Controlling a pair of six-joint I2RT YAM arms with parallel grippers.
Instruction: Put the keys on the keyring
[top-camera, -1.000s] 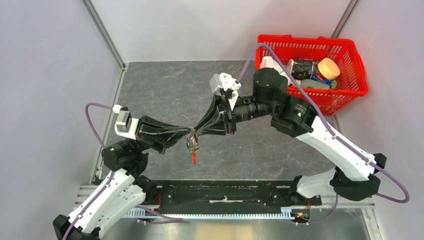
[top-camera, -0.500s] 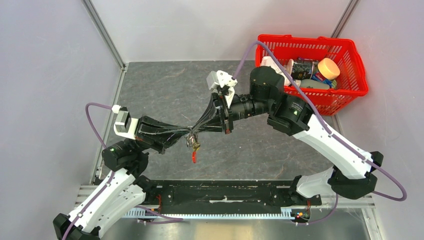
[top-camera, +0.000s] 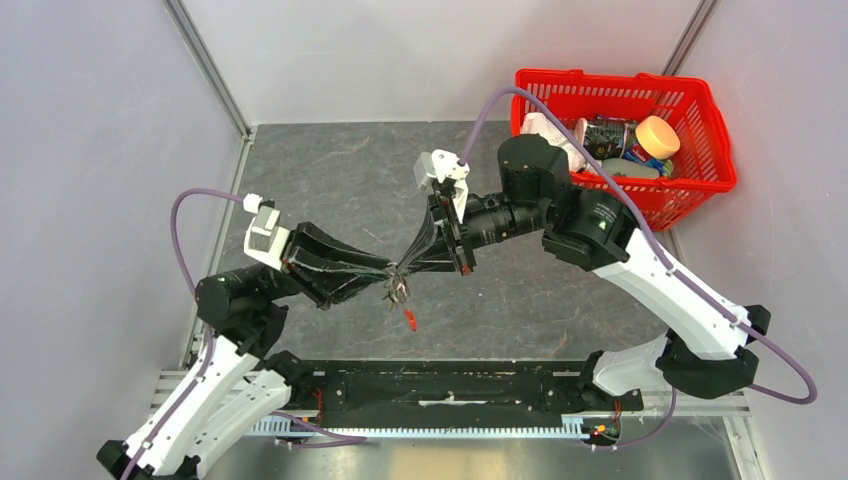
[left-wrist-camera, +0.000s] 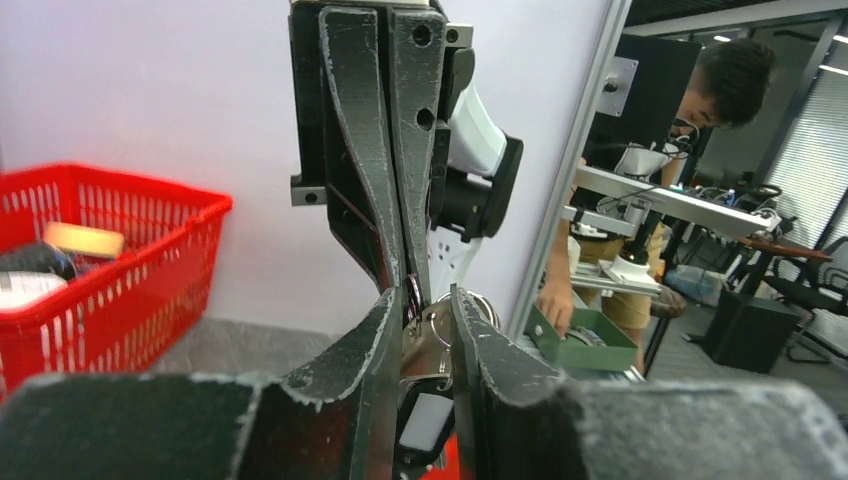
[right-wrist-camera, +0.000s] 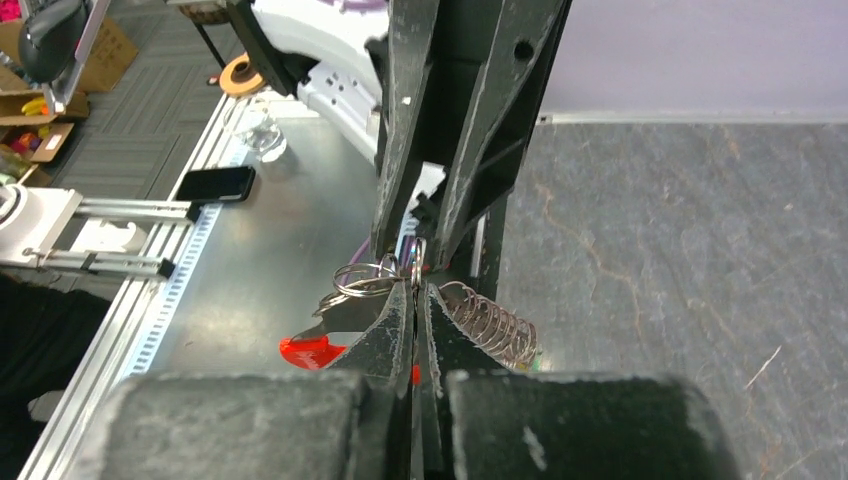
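Above the table (top-camera: 330, 180), the right gripper (right-wrist-camera: 415, 290) is pinching the keyring (right-wrist-camera: 365, 280) with closed jaws; the left gripper (left-wrist-camera: 425, 296) is standing slightly open around it.

Red basket (top-camera: 690, 200) (full of oddments) at far right; grey mat (top-camera: 330, 170).

No legible text anywhere (all views)

Shiny metal keyring (right-wrist-camera: 368, 278), scuffed matt black right tool (right-wrist-camera: 415, 288), glossy red plastic basket (top-camera: 718, 135)
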